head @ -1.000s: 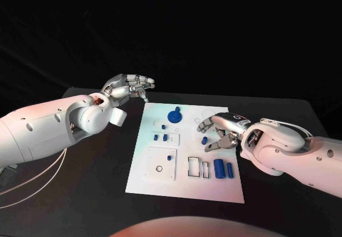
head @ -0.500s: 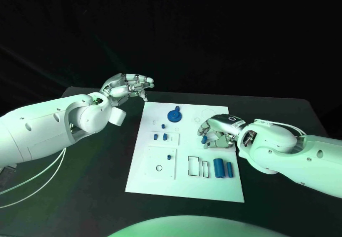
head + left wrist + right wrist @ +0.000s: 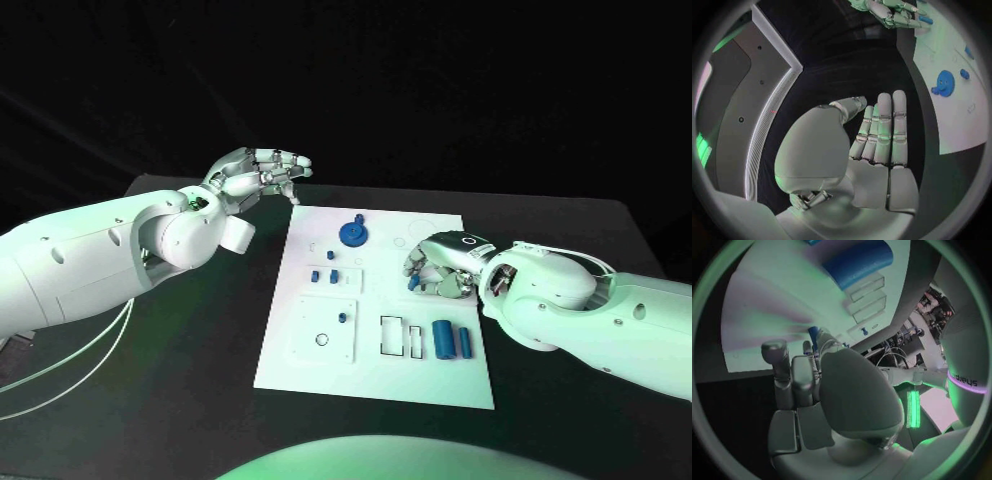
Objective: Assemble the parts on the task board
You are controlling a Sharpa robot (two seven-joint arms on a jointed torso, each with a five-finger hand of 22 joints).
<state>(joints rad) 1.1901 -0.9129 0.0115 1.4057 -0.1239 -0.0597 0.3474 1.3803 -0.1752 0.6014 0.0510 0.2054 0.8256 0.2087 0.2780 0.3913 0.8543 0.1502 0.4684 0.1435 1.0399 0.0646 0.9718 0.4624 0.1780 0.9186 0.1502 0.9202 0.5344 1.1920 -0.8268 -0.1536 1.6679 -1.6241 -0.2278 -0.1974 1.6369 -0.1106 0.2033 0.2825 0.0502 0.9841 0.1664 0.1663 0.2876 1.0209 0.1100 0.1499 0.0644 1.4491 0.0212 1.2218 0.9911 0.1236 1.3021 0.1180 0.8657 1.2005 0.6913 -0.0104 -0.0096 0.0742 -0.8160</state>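
Note:
The white task board (image 3: 378,375) lies mid-table. My right hand (image 3: 440,266) is down on its right middle, fingers curled round a small blue part (image 3: 414,283); the right wrist view shows that part (image 3: 812,333) at the fingertips of the hand (image 3: 817,390). My left hand (image 3: 261,175) hovers beyond the board's far left corner, holding nothing; the left wrist view shows its fingers (image 3: 882,130) straight. A round blue part (image 3: 352,235) sits near the far edge. A thick blue cylinder (image 3: 443,341) and a slim one (image 3: 464,343) lie at the near right.
Small blue pegs (image 3: 326,277) stand on the board's left half, with another (image 3: 342,318) on a square plate. Rectangular recesses (image 3: 392,337) lie beside the cylinders. Black table (image 3: 188,400) surrounds the board. The left wrist view shows the board (image 3: 954,115) and round part (image 3: 944,82).
My right hand has lowered and closed its fingers round the small blue part, which earlier lay exposed below the fingertips. The left hand has stayed put.

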